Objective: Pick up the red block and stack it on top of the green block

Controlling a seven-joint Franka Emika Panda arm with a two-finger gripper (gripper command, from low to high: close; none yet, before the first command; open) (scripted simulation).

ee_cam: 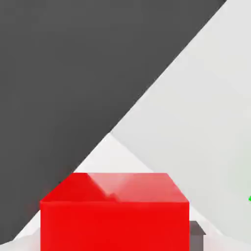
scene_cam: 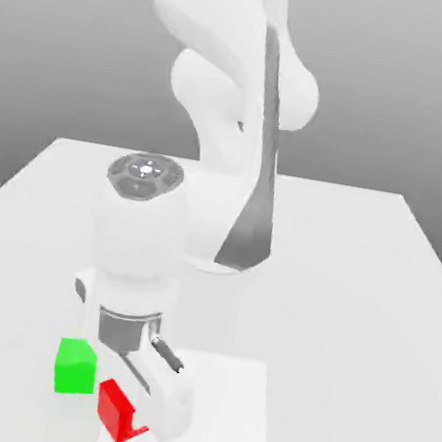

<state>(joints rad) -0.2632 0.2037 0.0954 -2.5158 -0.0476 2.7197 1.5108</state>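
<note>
**Mia:** Where is the red block?

**Sam:** It sits low on the white table, right at the tip of the gripper. In the hand view the red block is very close, right under the camera.

**Mia:** Is the gripper pinching it?

**Sam:** I think so. One white finger presses on the block's side, on the exterior view's right. The other finger is hidden, so I can't be all the way sure.

**Mia:** And the green block?

**Sam:** It is just beside the red one, toward the exterior view's left and a little farther back. The two blocks are near each other but not touching.

**Mia:** So which way must the red block go?

**Sam:** My guess is up first, then a short way over to the exterior view's left, then down onto the green top.

**Mia:** Any boxes or bowls?

**Sam:** No. Nothing here holds anything.
</note>
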